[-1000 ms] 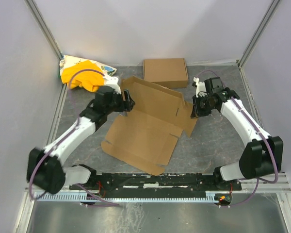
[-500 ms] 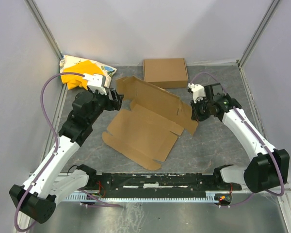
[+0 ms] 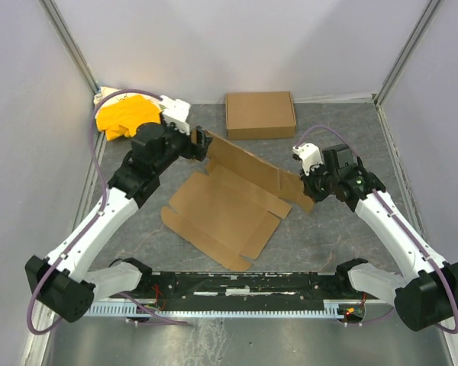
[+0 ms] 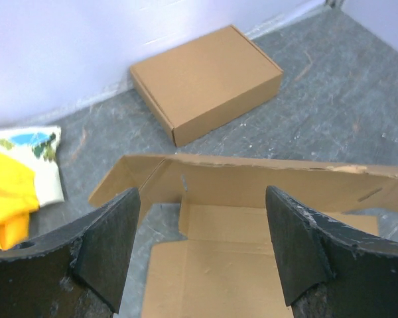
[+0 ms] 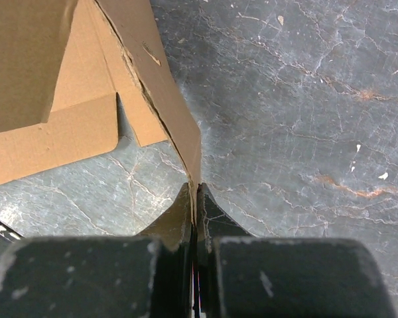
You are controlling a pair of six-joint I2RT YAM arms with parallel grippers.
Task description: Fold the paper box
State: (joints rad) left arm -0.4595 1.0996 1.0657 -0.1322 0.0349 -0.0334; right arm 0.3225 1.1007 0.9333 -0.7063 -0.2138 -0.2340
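The paper box [image 3: 229, 206] is an unfolded brown cardboard sheet in the middle of the table, its far panel [image 3: 248, 164] raised on edge. My right gripper [image 3: 307, 187] is shut on the right end of that raised panel; in the right wrist view [image 5: 195, 189] the cardboard edge [image 5: 166, 99] runs straight into the closed jaws. My left gripper [image 3: 202, 145] is open and empty at the panel's left end. In the left wrist view [image 4: 202, 248] its fingers [image 4: 113, 245] stand wide apart above the box [image 4: 252, 192].
A second, closed brown carton [image 3: 261, 114] lies at the back, also in the left wrist view [image 4: 205, 79]. A yellow cloth bundle [image 3: 122, 118] sits in the back left corner. Grey walls enclose the table on three sides.
The right gripper has pulled the panel's right end toward the front and stood the panel more upright. The left arm has risen at the panel's left end.
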